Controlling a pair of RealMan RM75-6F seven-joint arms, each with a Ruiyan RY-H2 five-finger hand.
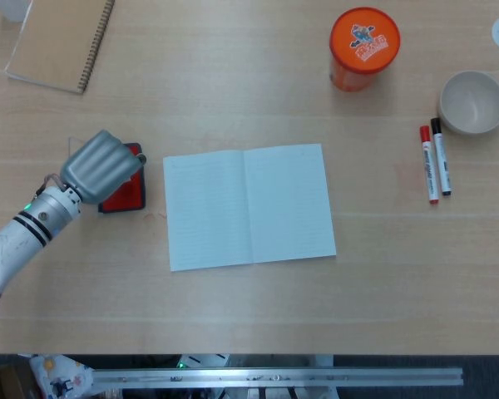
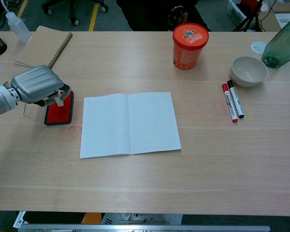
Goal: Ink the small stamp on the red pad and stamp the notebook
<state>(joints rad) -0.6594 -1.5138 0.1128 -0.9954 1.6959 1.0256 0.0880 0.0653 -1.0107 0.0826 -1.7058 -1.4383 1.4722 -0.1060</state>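
Note:
The open notebook (image 1: 248,206) (image 2: 129,124) lies flat at the table's middle, both pages blank. To its left sits the red ink pad (image 1: 123,193) (image 2: 59,113), its clear lid (image 2: 26,109) folded open to the left. My left hand (image 1: 98,166) (image 2: 36,84) hovers over the pad's far end, knuckles up. Its fingers pinch the small stamp (image 2: 60,98), which points down at the red surface; I cannot tell if it touches. The head view hides the stamp under the hand. My right hand is in neither view.
A brown spiral notebook (image 1: 60,40) (image 2: 42,47) lies far left. An orange canister (image 1: 364,47) (image 2: 189,46) stands behind the notebook. At the right are a bowl (image 1: 472,101) (image 2: 249,70), two markers (image 1: 435,162) (image 2: 232,100) and a green bottle (image 2: 282,46). Faint red marks (image 2: 77,126) dot the table.

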